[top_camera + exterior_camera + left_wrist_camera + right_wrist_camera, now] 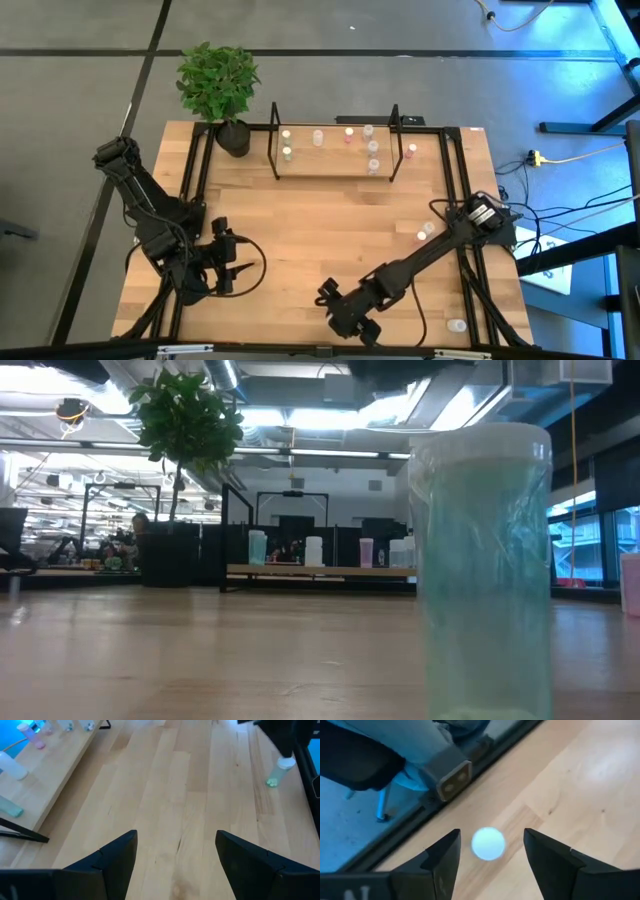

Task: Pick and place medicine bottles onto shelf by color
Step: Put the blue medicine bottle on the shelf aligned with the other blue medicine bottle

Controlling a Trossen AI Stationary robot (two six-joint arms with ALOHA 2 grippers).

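The shelf [335, 170] stands at the table's far middle with several small bottles on its board, also in the low view [320, 569]. My right gripper [352, 320] is near the front edge, pointing down and open. Its fingers stand on either side of a pale green bottle's round top [488, 843] without touching it. That bottle stands upright close to the low camera [485, 570]. My left gripper [240, 265] is open and empty at the front left, above bare wood [176, 837]. Loose bottles stand at the right [425, 232] and front right [457, 325].
A potted plant [220, 90] stands at the shelf's left end. The table's black frame rails [470, 772] run close beside my right gripper at the front edge. A pink bottle [630, 585] shows at the low view's right edge. Bare wood lies between the grippers and the shelf.
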